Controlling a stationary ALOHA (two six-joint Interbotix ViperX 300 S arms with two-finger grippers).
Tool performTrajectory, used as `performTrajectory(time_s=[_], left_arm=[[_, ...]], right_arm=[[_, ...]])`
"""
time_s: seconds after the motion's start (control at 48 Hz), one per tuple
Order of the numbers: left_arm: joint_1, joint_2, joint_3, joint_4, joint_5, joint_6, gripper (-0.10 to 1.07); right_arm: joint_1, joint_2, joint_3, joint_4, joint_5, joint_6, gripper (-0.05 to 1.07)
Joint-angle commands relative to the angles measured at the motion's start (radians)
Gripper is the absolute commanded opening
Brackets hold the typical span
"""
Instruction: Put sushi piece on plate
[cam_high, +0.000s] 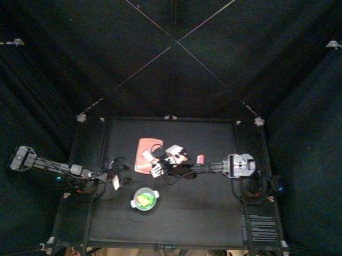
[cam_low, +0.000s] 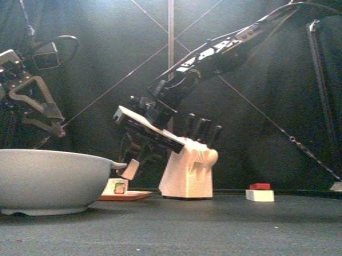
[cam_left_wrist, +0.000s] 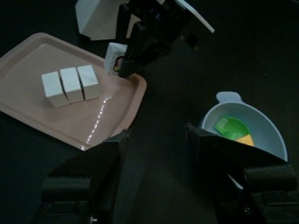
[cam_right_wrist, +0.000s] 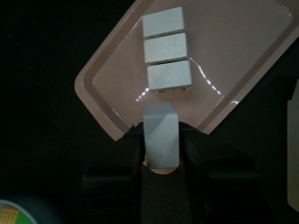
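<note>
The black tabletop (cam_high: 201, 205) carries a pink plate (cam_left_wrist: 47, 114), which serves as the landmark here: it lies flat with three white blocks on it. Well apart from the plate, toward the table's front edge, sits a white bowl (cam_left_wrist: 251, 131) with green and yellow contents. Just beside the plate stands a pale knife block (cam_low: 187, 170) with dark handles sticking up from it. On the far side of the knife block from the plate, a small piece (cam_low: 261, 192), red over white, lies on the bare tabletop
</note>
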Motion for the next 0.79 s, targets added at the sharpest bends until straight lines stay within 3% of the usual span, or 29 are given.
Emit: performTrajectory(time_s=[0.0,0.167,0.771], left_arm=[[0.002,0.002,-0.011,0.005,0.000,0.000,0.90],[0.002,0.003,-0.011,0.005,0.002,0.000,0.90],[0.003,0.002,-0.011,0.005,0.002,0.000,0.90]], right_arm=[[-0.006,-0.025,-0.029,0.002,-0.003,-0.002,0.71],[-0.006,-0.025,-0.038,0.003,-0.002,-0.002,0.77],[0.002,-0.012,-0.081,0.005,0.015,-0.002,0.80]])
